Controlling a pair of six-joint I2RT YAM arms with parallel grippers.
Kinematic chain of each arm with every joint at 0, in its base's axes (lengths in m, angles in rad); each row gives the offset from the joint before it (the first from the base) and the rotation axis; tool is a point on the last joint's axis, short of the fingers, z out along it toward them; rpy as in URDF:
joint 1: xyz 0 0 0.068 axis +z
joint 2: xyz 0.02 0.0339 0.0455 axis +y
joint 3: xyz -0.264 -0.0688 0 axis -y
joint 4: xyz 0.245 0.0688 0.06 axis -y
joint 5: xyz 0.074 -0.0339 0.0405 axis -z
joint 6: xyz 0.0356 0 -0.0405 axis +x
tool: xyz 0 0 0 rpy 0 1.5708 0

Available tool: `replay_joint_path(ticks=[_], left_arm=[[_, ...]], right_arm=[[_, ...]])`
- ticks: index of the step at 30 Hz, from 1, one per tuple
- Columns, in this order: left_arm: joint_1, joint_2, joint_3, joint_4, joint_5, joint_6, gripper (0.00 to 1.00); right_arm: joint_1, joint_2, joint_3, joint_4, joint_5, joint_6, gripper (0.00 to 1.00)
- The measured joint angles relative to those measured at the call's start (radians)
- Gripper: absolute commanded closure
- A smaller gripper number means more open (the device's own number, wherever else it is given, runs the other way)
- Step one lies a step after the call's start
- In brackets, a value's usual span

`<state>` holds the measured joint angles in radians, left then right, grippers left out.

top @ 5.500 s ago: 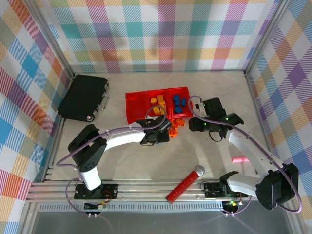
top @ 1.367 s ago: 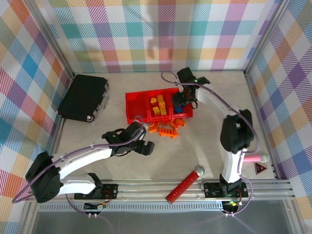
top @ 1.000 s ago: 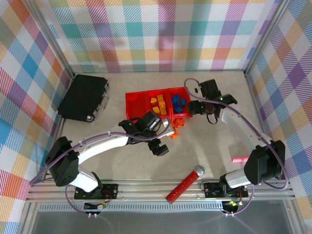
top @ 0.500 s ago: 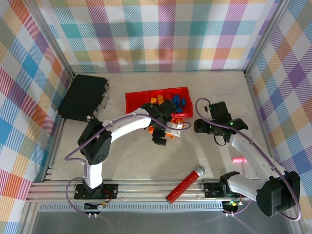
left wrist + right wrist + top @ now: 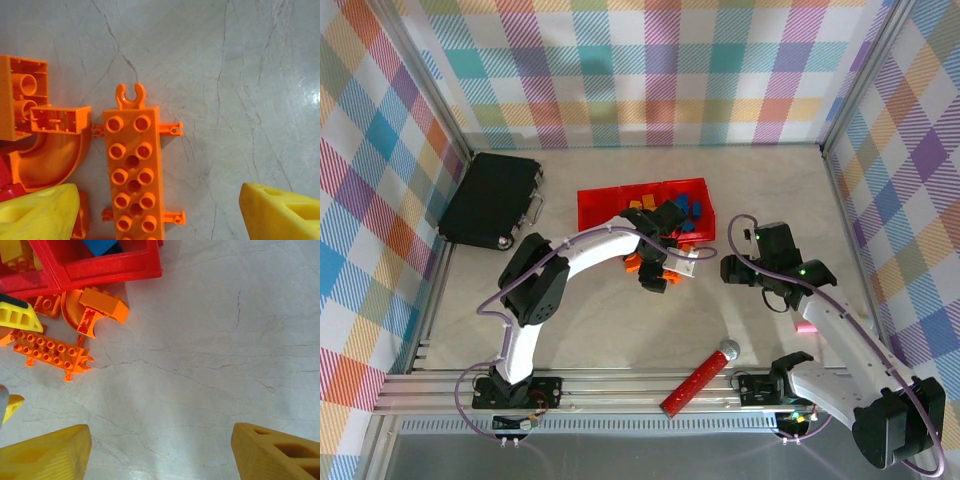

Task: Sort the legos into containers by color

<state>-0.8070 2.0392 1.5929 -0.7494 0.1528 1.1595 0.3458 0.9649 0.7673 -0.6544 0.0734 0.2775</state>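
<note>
Left gripper (image 5: 160, 212) hangs open over a long orange lego (image 5: 132, 170) on the tabletop (image 5: 240, 75). Right gripper (image 5: 160, 455) is open and empty, near orange legos (image 5: 95, 310) lying beside the red bins (image 5: 105, 267).

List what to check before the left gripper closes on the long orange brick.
1. Opening of the left gripper: ok, fingers wide apart.
2. The long orange brick lies between its fingers: ok, though nearer one finger.
3. Brick free of neighbours: cannot tell; the orange arch and the small orange brick sit tight against its side.
4. The right gripper is open and, in the top view, apart from the left one: ok.
5. Compartment for orange in the red bins: cannot tell; they are partly covered from above.
</note>
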Motion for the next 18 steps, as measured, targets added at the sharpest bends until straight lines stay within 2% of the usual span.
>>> replay_joint_path(ticks=[7, 18], left_arm=[[0.015, 0.052, 0.026, 0.000, -0.022, -0.030, 0.19], [0.021, 0.114, 0.095, -0.045, -0.050, -0.048, 0.27]], right_arm=[[0.000, 0.000, -0.007, 0.020, -0.015, 0.000, 0.25], [0.000, -0.009, -0.029, 0.035, -0.034, 0.000, 0.25]])
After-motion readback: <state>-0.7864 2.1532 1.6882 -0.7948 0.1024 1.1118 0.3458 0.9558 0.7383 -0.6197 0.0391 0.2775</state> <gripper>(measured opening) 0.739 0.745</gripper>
